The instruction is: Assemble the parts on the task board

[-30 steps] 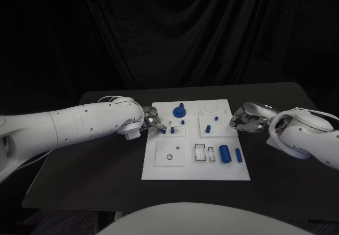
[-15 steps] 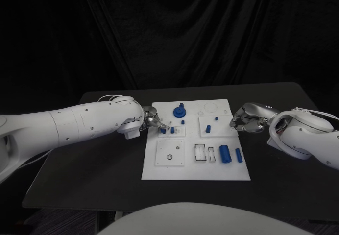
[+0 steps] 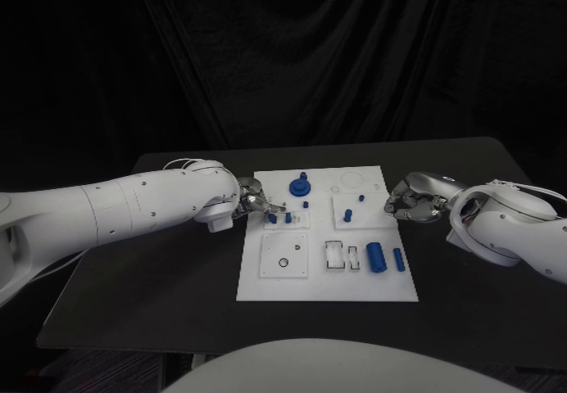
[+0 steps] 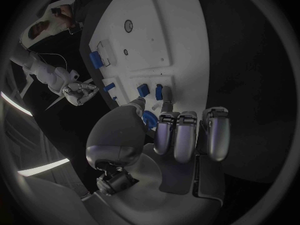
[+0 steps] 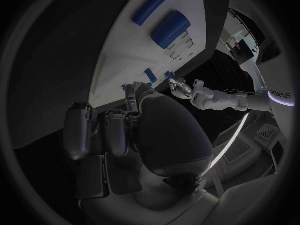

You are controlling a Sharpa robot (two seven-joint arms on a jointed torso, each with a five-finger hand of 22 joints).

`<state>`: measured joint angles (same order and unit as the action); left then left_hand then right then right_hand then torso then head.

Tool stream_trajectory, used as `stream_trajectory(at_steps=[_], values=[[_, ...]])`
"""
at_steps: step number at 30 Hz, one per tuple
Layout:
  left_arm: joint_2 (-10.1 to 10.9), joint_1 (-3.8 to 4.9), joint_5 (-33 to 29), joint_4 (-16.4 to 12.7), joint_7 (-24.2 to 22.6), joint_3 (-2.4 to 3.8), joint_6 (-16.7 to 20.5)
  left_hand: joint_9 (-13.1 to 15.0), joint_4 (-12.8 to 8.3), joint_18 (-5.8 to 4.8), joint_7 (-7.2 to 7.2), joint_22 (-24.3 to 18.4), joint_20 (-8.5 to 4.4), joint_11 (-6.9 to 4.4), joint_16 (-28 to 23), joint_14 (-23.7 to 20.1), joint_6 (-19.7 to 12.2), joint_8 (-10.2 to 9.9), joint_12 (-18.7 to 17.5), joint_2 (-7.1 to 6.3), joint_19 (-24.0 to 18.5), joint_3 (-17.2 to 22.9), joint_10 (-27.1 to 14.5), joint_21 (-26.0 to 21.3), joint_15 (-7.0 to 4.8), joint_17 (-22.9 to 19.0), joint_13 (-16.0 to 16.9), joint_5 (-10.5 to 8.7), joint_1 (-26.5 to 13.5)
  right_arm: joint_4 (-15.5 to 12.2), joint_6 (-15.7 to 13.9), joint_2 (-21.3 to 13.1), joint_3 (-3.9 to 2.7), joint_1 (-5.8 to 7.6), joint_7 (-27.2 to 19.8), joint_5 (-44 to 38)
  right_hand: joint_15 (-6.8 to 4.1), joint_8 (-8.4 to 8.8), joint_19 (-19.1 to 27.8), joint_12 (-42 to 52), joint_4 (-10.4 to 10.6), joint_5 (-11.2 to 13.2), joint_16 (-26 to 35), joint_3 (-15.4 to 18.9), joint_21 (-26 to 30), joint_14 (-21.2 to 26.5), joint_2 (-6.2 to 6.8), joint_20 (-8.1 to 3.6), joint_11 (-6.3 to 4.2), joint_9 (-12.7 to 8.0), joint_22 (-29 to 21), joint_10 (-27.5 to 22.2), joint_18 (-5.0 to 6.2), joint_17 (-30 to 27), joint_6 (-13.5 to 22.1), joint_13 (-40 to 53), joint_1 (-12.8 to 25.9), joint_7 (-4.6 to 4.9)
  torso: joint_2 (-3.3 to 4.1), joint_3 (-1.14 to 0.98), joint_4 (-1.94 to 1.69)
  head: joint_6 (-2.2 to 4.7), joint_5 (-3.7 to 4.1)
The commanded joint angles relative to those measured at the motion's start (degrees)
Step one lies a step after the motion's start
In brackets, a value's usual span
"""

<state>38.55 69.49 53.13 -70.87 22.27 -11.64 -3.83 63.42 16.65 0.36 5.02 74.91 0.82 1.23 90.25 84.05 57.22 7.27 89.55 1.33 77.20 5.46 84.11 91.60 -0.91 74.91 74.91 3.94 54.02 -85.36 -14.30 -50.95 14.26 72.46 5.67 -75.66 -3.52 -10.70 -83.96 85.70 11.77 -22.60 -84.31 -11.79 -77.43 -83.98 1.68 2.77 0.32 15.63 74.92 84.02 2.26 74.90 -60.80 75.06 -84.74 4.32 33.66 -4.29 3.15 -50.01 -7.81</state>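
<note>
Parts (image 3: 288, 218) stand upright near the task board (image 3: 328, 282)'s left edge, just beside my left hand (image 3: 251, 202), whose fingertips reach them; I cannot tell whether it grips one. My right hand (image 3: 405, 205), fingers curled, sits by the right edge, farther from them.

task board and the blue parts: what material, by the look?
Task board: looks like matte white plastic, flat, with cut recesses and no glare; could be painted. Blue parts, e.g. the large cylinder: probably plastic, uniform colour, smooth with a soft sheen.
</note>
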Motion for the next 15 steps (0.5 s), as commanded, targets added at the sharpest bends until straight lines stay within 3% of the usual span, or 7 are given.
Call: stream_trajectory(at_steps=[1, 5, 15], values=[[0.1, -0.71, 0.4, 0.2, -0.8, -0.46, -1.7, 0.7, 0.1, 1.10, -0.20, 11.3, -0.02, 0.21, -0.2, 5.9, 0.5, 0.8, 0.0, 0.53, -0.6, -0.7, 5.4, 0.4, 0.35, 15.1, 14.7, -0.32, -1.0, 0.0, 0.3, -0.1, -0.05, -0.15, 1.2, -0.1, -0.41, 0.28, -0.5, -0.2, 0.0, -0.3, 0.3, -0.3, 0.2, -4.0, -0.21, -0.39, -0.46, 0.1, 10.7, 1.0, 0.85, 5.3, 0.3, 7.3, 0.4, 0.10, -0.01, -0.01, 0.01, 0.01, -0.11], [0.1, -0.72, 0.4, 0.3, -2.5, -0.46, -1.3, 2.2, 0.2, 1.25, -0.41, 11.1, 0.12, 0.00, -0.2, 5.9, 0.5, 1.8, 0.2, 3.13, -1.1, -2.6, 5.6, 0.4, 0.17, 15.1, 14.9, -0.11, -3.1, 0.0, 0.3, 0.0, -0.05, -0.15, 1.2, -0.1, -0.41, 0.28, -0.5, -0.2, 0.0, -0.3, 0.3, -0.3, 0.2, -4.0, -0.21, -0.39, -0.46, 0.1, 10.7, 1.0, 0.85, 5.3, 0.3, 7.3, 0.4, 0.10, 0.00, -0.01, 0.03, 0.01, -0.19], [0.0, -0.73, 0.4, 0.1, -4.7, -0.46, -0.6, 3.7, 0.1, 1.48, -0.47, 10.9, 0.44, -0.03, -0.2, 5.9, 0.0, 2.6, 0.3, 5.91, -2.1, -3.9, 5.7, 0.6, 0.14, 15.1, 15.0, 2.66, -3.2, 0.0, 0.4, 0.0, -0.05, -0.15, 1.2, -0.1, -0.40, 0.28, -0.5, -0.2, -0.1, -0.3, 0.3, -0.3, 0.3, -4.0, -0.23, -0.39, -0.46, 0.1, 10.7, 1.0, 0.87, 5.3, 0.3, 7.2, 0.4, 0.10, 0.02, -0.01, -0.05, 0.01, -0.14]])
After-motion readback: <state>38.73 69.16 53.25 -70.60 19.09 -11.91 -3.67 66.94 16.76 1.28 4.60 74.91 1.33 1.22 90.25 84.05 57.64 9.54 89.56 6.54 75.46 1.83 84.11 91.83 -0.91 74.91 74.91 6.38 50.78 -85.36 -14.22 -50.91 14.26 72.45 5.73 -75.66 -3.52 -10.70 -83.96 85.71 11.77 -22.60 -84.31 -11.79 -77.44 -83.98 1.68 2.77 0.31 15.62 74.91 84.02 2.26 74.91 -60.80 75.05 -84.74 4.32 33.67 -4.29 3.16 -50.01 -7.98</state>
